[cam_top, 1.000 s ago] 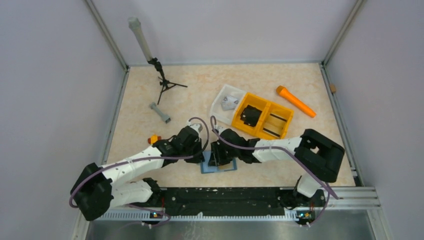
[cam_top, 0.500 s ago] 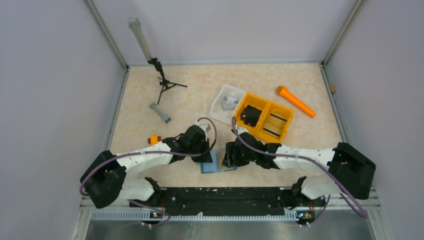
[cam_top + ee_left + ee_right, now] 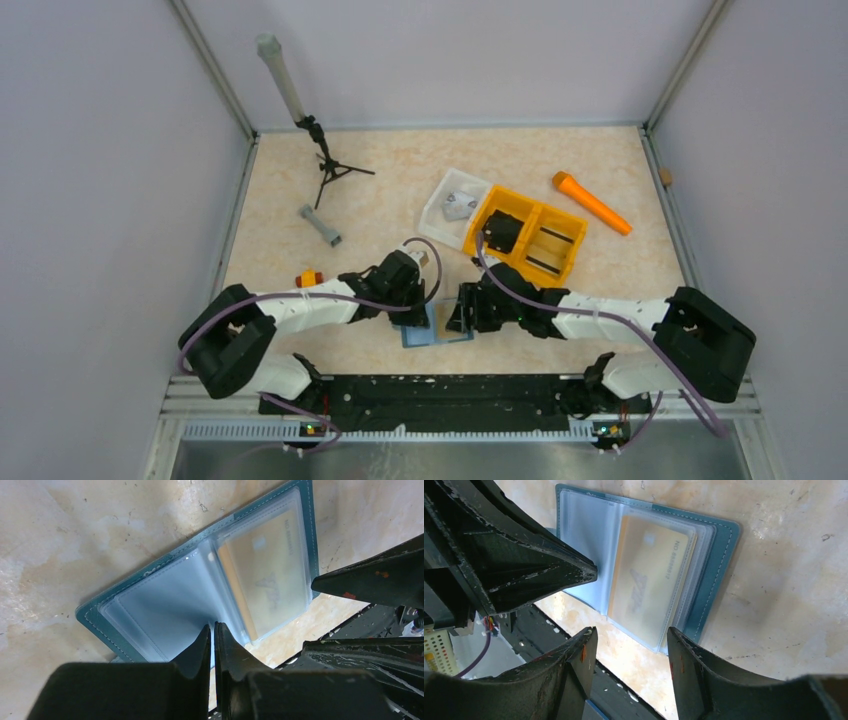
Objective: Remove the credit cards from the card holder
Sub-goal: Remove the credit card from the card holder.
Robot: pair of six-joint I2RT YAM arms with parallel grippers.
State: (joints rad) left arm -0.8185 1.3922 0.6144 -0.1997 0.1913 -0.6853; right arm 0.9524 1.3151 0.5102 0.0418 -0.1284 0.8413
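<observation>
Opening wider than a second ago, the empty right gripper faces the yellow card in the open card holder on the counter, the closed left gripper pinning its left side; no card seems out yet.

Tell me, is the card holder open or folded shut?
Open. The card holder lies spread flat, clear sleeves facing up, a yellowish card inside one.

1 overhead view, 2 close wrist views, all onto the card holder
</observation>
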